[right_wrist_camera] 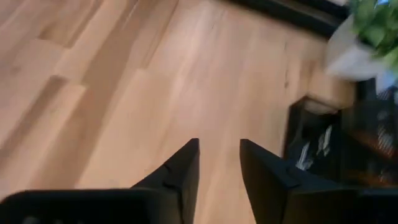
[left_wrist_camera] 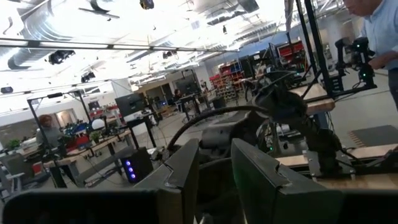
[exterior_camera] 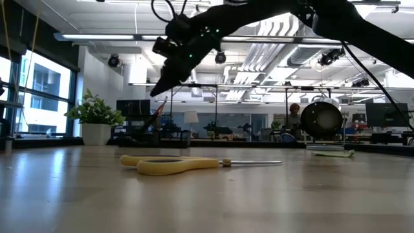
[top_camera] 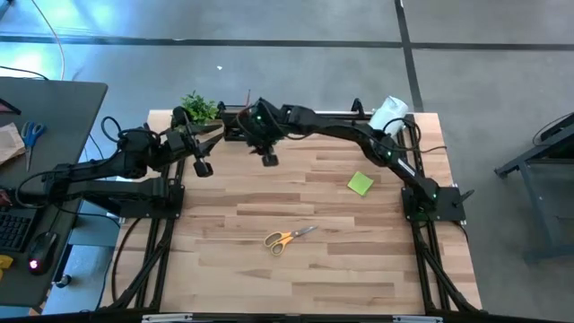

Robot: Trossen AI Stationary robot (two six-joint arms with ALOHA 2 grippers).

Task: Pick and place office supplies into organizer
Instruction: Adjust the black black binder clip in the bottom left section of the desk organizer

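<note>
I am running the sorting job and, as I judge it, I am between items: the right pincer (right_wrist_camera: 217, 163) is carrying nothing, its two dark fingers standing a narrow gap apart over bare wood, and I cannot tell whether that counts as released or clenched. It is hanging well above the light wooden tabletop (top_camera: 314, 269), not touching anything.

Nearest to me, well on the near side of that pincer, the yellow-handled scissors with steel blades (top_camera: 288, 238) are lying flat and shut on the tabletop, clear of everything else. Further out, off toward the right arm's base, the lime-green square sticky-note pad (top_camera: 360, 184) is lying flat too, also untouched. Just beside the right pincer, at the far edge of the tabletop, the low black compartmented organizer (right_wrist_camera: 320, 146) is sitting next to the small green plant in its white pot (top_camera: 199, 108).

The left pincer (left_wrist_camera: 214, 168) is waiting above the far left corner, empty, its fingers also a narrow gap apart.

The next move, I reckon, is calling for a swing back toward me, a wider spread of the fingers, then a straight descent on the scissors near the pivot. They are lying low, so I expect the fingertips to need to come almost onto the wood.
</note>
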